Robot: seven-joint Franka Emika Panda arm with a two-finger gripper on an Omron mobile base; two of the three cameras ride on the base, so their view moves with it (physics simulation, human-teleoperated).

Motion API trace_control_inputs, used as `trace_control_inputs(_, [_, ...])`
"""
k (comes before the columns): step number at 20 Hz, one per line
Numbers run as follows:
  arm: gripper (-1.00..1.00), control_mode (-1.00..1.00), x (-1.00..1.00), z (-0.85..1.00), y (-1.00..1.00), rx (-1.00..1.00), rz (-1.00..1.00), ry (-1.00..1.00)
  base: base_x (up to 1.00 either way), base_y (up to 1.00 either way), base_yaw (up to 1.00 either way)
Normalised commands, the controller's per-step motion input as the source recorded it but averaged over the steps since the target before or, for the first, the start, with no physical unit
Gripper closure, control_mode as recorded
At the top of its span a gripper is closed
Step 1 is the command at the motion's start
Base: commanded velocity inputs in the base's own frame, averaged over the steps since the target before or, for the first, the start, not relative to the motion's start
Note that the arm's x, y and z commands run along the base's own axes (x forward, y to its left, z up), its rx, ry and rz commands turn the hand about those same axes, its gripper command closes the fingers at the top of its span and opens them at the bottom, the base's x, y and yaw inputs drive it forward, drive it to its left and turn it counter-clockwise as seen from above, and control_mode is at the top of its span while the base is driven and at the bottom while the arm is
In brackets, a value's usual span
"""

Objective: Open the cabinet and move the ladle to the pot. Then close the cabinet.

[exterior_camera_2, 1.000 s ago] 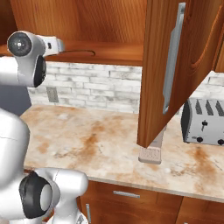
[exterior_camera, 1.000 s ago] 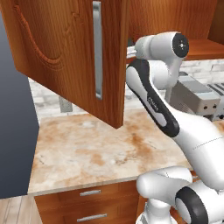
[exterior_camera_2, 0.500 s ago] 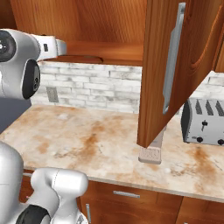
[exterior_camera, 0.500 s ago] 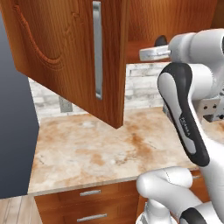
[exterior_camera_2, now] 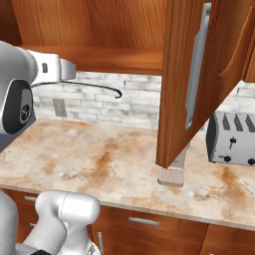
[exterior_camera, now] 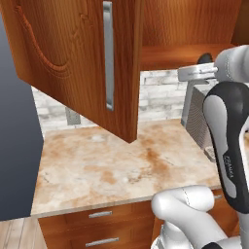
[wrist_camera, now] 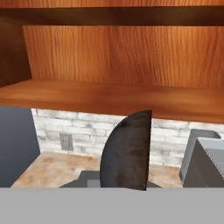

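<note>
The cabinet [exterior_camera: 87,63] stands open, its arched door [exterior_camera_2: 199,74] swung out over the counter and its bare wooden shelf [wrist_camera: 109,94] ahead of the hand. My gripper [exterior_camera_2: 69,70] is shut on the ladle [exterior_camera_2: 99,85], whose thin dark handle reaches right, just below the shelf edge, and ends in a hook in front of the brick wall. In the hand view the ladle's dark bowl [wrist_camera: 127,153] fills the lower middle. My gripper [exterior_camera: 187,74] hovers just below the shelf's front edge. The pot is out of view.
A grey toaster [exterior_camera_2: 234,144] sits on the marbled counter [exterior_camera: 107,165] at the right, beyond the open door. A small pale block [exterior_camera_2: 172,174] lies under the open door. A wall outlet [exterior_camera_2: 59,106] is on the brick backsplash. Drawers [exterior_camera: 99,214] run below the counter.
The arm has swung right and the hand has dropped from shelf height to just under the shelf edge, carrying the ladle out of the cabinet. The door has not moved.
</note>
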Motion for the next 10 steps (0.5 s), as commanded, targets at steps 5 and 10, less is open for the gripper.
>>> trace_control_inputs(5, [1.0,-1.0,-0.02,-0.39,-0.01,0.0,0.0,0.17,0.0,0.0,0.0])
trace_control_inputs(10, [1.0,-1.0,0.0,-0.25,0.0,0.0,0.0,0.09,0.0,0.0,0.0])
